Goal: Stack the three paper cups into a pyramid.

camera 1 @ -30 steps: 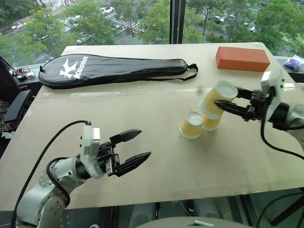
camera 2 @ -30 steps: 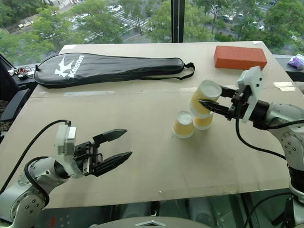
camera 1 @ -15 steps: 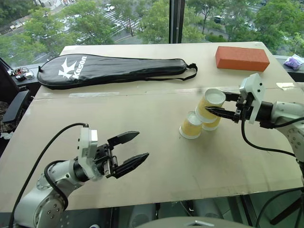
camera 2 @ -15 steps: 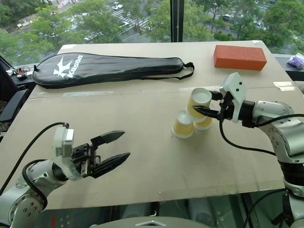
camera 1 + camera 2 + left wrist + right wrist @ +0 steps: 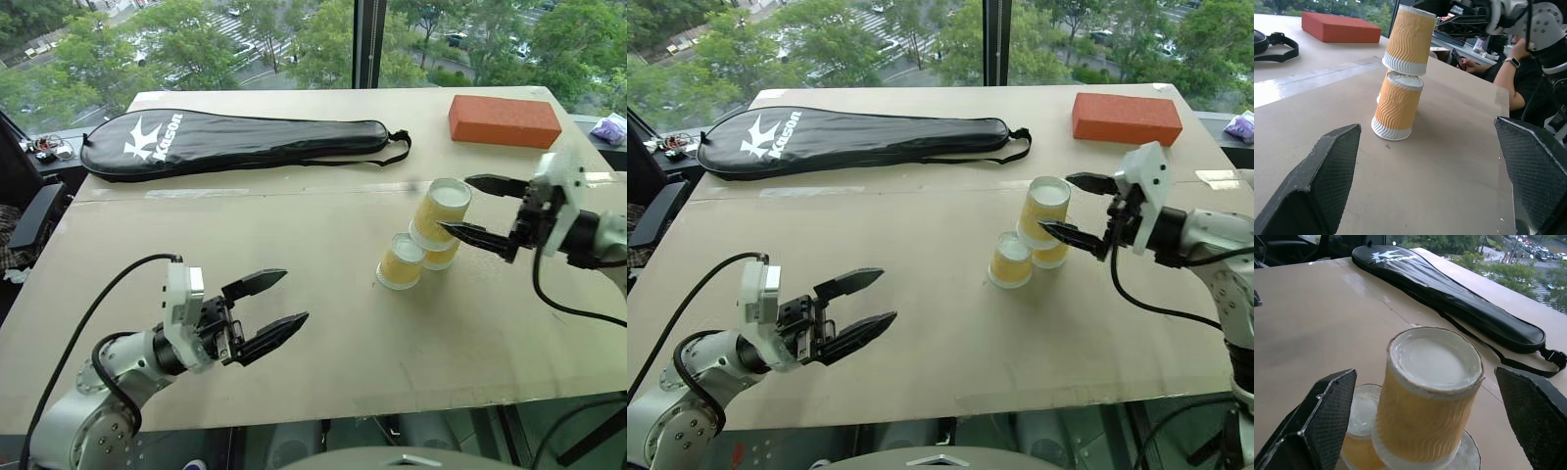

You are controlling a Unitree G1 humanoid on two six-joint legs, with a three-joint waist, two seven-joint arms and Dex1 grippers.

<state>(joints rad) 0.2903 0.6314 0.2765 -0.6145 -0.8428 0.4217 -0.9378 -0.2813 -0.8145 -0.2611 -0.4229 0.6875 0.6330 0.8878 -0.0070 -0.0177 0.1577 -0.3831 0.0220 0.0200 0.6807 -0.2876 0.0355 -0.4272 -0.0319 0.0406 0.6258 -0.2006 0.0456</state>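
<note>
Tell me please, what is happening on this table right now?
A two-armed robot is stacking three yellow-orange paper cups into a pyramid on the brown table. Two upside-down cups stand side by side, and the third cup sits on top of them. The right gripper is open, its fingers on either side of the top cup without holding it. The left gripper hangs open over the near table, away from the cups.

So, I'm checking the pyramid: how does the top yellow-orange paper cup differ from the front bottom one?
The top yellow-orange paper cup sits raised, resting on the cups beneath; the front bottom paper cup stands on the brown table. The top cup lies between the open right gripper's fingers; the front bottom cup stands clear of them. Both are upside down, white bases up, with the same ribbed walls.
</note>
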